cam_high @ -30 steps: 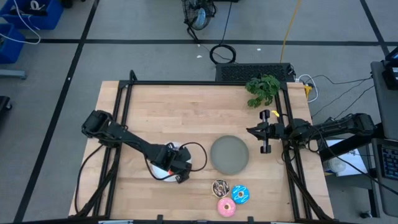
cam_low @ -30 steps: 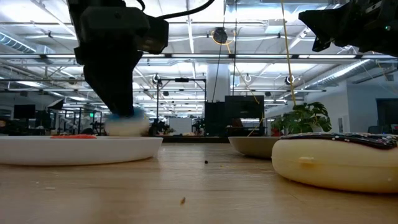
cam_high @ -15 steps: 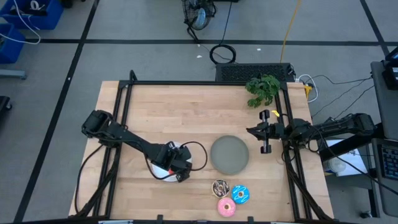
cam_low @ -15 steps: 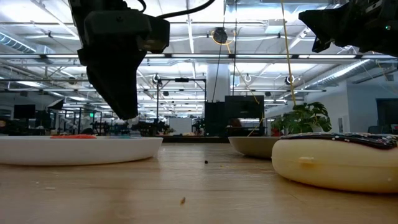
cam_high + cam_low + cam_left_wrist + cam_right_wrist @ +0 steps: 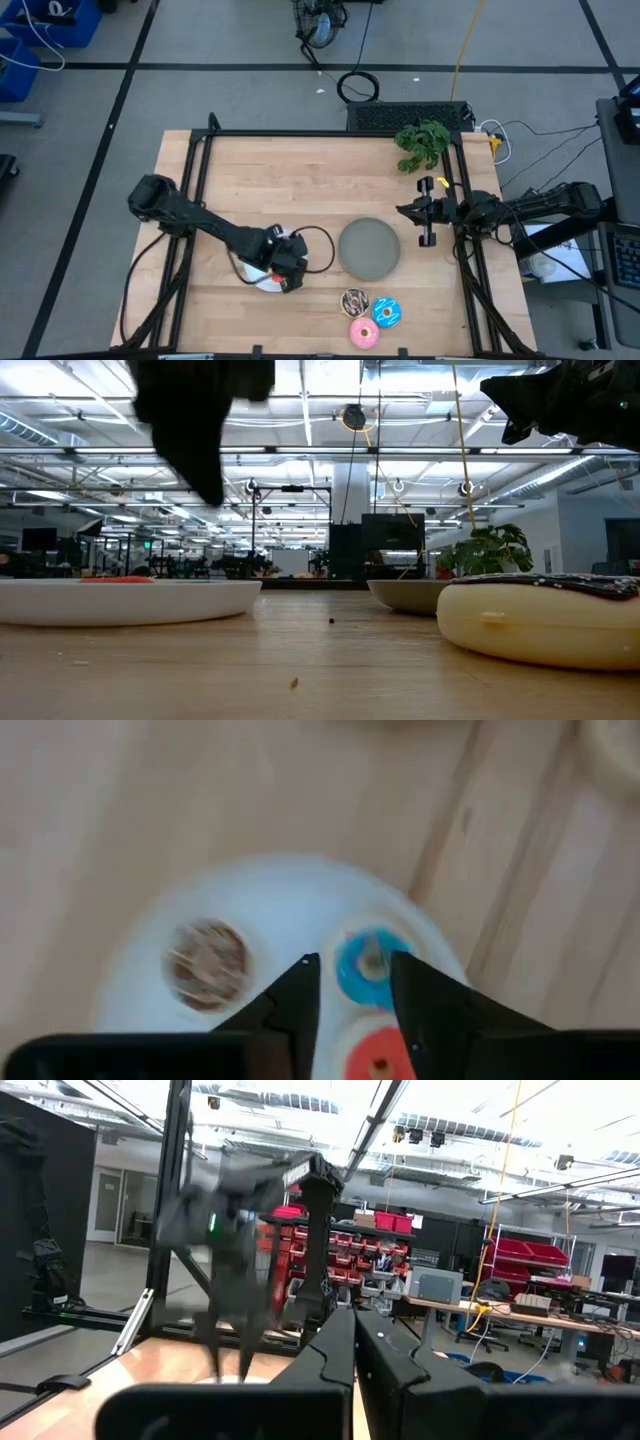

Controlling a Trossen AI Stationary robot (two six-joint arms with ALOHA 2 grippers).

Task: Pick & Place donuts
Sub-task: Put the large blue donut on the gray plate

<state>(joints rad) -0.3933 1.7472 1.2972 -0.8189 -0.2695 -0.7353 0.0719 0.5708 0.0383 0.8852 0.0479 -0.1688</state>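
Observation:
My left gripper point(image 5: 352, 978) is open and hovers above the white plate point(image 5: 270, 910), straight over the small blue donut point(image 5: 366, 963). The small brown donut point(image 5: 208, 963) and the small red donut point(image 5: 378, 1062) lie flat on the same plate. The small white donut is hidden. In the low view the left gripper point(image 5: 195, 440) hangs well above the white plate point(image 5: 120, 601). The chocolate donut point(image 5: 354, 300), the blue sprinkled donut point(image 5: 387, 313) and the pink donut point(image 5: 364, 333) lie flat on the table near its near edge. My right gripper point(image 5: 353, 1342) is shut and waits at the table's right edge point(image 5: 403, 210).
The grey plate point(image 5: 369, 248) sits between the white plate point(image 5: 243, 268) and the right arm. A green plant point(image 5: 422, 143) stands at the far right corner. A black frame runs along the table's edges. Bare wood stretches across the far half of the table.
My left gripper has risen straight up from the white plate. A second ago a blurred blue thing showed at its fingertips just above the plate. Now the fingertips carry nothing and the blue donut lies on the plate.

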